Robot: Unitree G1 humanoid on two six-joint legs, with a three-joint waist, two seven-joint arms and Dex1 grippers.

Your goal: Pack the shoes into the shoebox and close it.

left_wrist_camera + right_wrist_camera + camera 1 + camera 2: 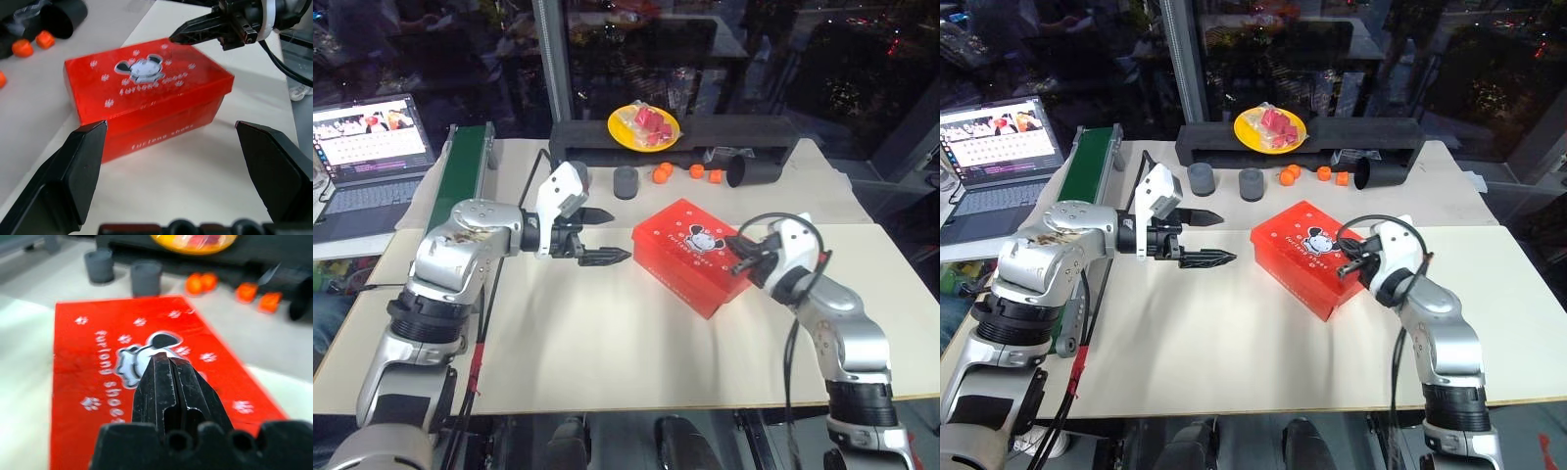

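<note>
On the cream tabletop [607, 343], the red-orange rectangular cardboard shoebox [690, 257] sits with its lid down, long axis running diagonally from the near right toward the far left, mouse print up. The right gripper [741, 257], fingers pressed together, hovers at the lid's near-right end, perhaps touching. A hard push there could skid the light box or dent the lid. Farther left, the left gripper [602, 235] waits, fingers spread and empty.

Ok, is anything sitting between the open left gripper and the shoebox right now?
No. Bare tabletop lies between the open left gripper and the closed shoebox. The shut right gripper is at the box's near-right end, not in that gap.
</note>
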